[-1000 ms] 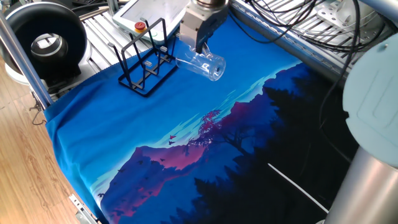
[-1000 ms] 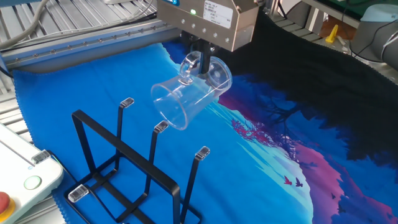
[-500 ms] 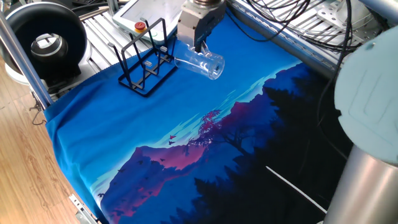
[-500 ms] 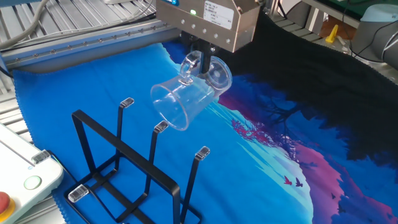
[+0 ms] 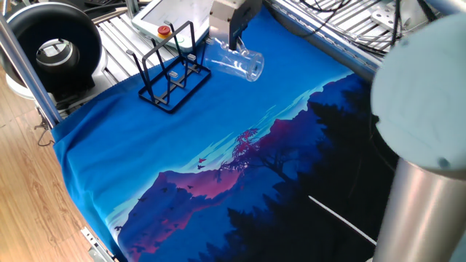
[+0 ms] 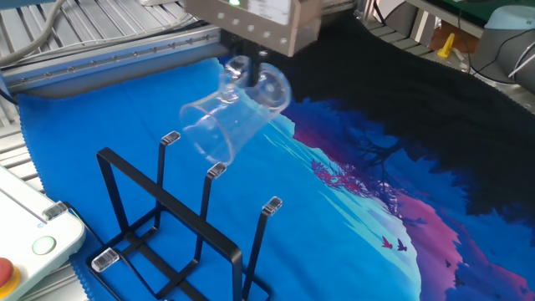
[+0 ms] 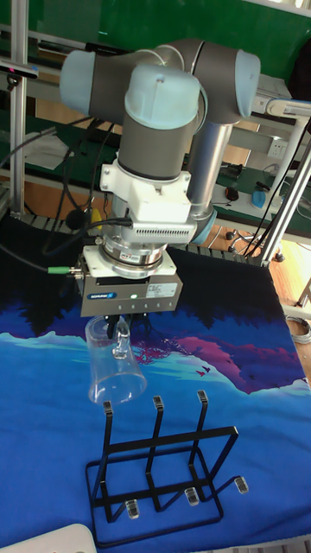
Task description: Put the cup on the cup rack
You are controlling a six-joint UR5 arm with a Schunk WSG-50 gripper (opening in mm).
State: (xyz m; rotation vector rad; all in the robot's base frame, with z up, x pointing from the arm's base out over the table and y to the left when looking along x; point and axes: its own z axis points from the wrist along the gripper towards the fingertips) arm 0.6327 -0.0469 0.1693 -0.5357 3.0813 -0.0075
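1. My tool (image 6: 242, 71) is clamped on the cup (image 6: 224, 125), pinching its handle. The cup hangs in the air above the table (image 6: 351, 209), touching nothing else.

2. The cup is tipped well off upright. In the other fixed view its long axis runs from the base at about 1 o'clock, up by my tool, down to the open mouth at about 7 o'clock. The mouth is the low end, and it faces the cup rack (image 6: 180, 234).

3. The relation that matters: the rack lies at roughly 7 o'clock from my tool in that view, along the line the mouth already points. The cup is apart from the rack, above and just short of the prong tips; the middle prong (image 6: 216, 171) looks nearest the mouth, the far-side prong (image 6: 170, 138) close beside it.

4. In the tall fixed view the cup (image 7: 115, 371) hangs just above the left-hand prong (image 7: 107, 406), with the rack (image 7: 160, 467) below at 6 o'clock. The two views differ on which prong sits under the rim, so I cannot say for sure which one I am lined up with.

5. My judgement: the cup is not yet on the rack. The next move would need the mouth centred over one prong, then a descent along the cup's axis so the prong goes inside without catching the rim.
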